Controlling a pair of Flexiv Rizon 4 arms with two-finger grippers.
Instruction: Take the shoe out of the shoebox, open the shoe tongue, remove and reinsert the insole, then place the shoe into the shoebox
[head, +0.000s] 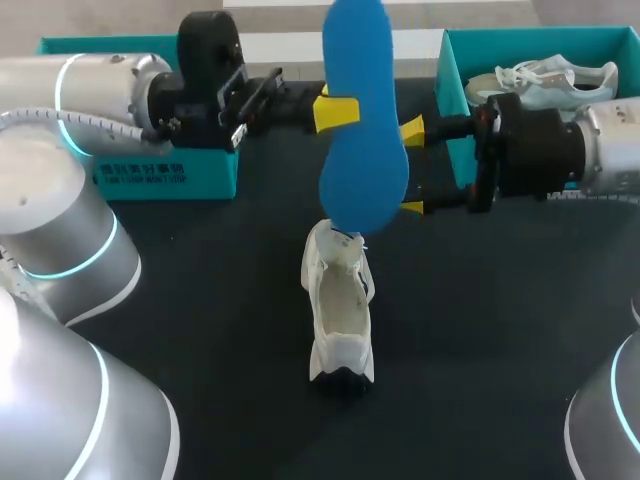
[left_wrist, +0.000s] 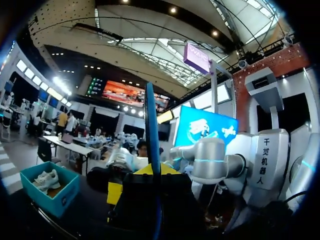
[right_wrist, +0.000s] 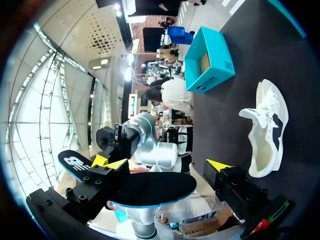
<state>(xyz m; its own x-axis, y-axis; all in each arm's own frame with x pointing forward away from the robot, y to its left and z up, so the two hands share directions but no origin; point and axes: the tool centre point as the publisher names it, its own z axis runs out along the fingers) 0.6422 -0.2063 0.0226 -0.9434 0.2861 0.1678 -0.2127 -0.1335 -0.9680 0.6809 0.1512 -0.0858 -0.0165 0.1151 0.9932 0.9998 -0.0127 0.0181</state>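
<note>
Standing on end in the air, the blue insole (head: 362, 120) (left_wrist: 151, 130) (right_wrist: 150, 189) is pinched by your left gripper (head: 338, 112) (left_wrist: 152, 172), whose 2 fingers are closed on it. In the left wrist view it rises edge-on from between them. Your right gripper (head: 412, 168) (right_wrist: 162, 164) has its 2 fingers spread wide, and the insole lies across the gap without being clamped. Beneath both sets of fingers, just under the insole's lower end, the white shoe (head: 340, 310) (right_wrist: 262, 135) sits on the black table (head: 480, 330). Behind your right gripper, the teal shoebox (head: 452, 70) holds a second white shoe (head: 550, 80).
</note>
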